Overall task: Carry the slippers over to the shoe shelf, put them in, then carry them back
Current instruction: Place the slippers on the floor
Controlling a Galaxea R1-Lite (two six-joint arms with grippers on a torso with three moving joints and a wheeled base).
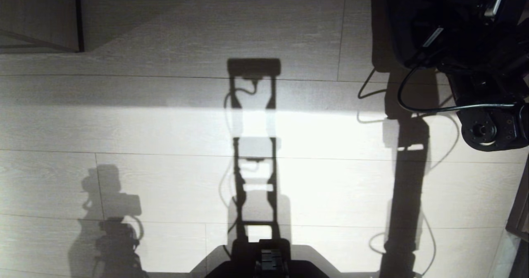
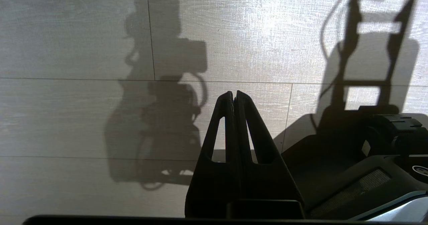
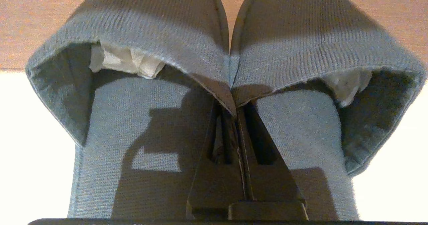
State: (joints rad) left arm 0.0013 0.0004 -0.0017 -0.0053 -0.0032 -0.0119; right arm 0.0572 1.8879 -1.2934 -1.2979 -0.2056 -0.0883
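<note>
slippers (image 3: 187, 51) sit side by side in the right wrist view, toes away from the camera, white stuffing tucked inside each. right gripper (image 3: 234, 113) pinches their two touching inner edges, fingers pressed together on the fabric. right arm (image 1: 475, 59) shows at the head view's upper right. left gripper (image 2: 233, 96) hangs over the pale floor (image 1: 165, 125), fingers pressed together, holding nothing.

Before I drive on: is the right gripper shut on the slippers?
Yes. Right gripper pinches both slippers by their inner edges.
</note>
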